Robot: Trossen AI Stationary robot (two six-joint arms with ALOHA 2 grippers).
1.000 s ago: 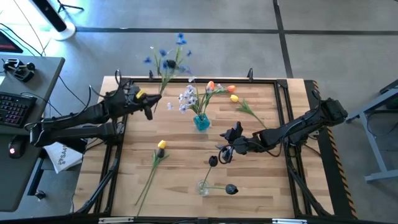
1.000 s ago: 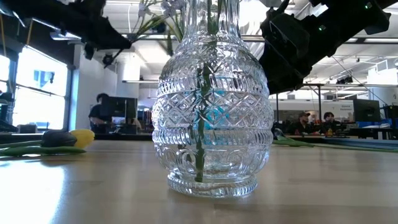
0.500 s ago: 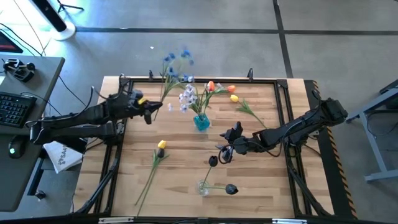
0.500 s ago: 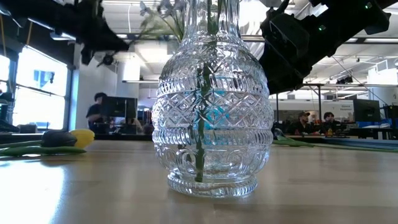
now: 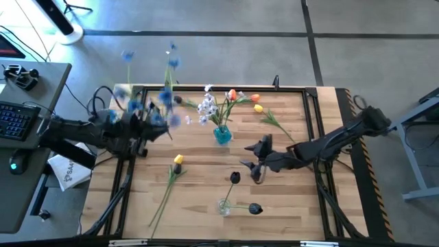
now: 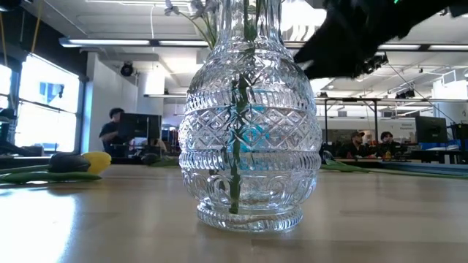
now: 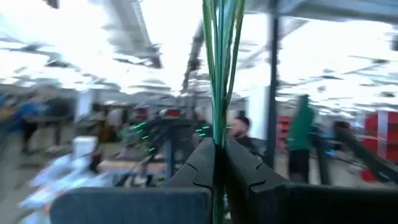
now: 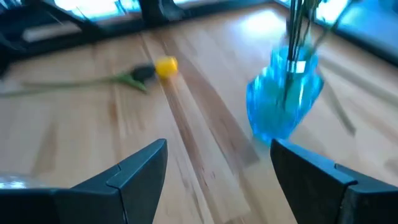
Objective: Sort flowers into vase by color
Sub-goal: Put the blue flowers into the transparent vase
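Left end effector (image 7: 219,163) pinching blue spray (image 5: 147,103) stems upright; right end effector (image 8: 217,171) spread above table (image 5: 199,178).

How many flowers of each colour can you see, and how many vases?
Orange tulips: 2
Yellow tulips: 2
Dark buds: 4
White spray: 1
Blue spray, a blurred bunch in the left gripper: 1
Vases: 2
Total: 12

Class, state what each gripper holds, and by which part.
Left gripper: blue flower spray, clamped by its green stems. Right gripper: open, holding nothing.
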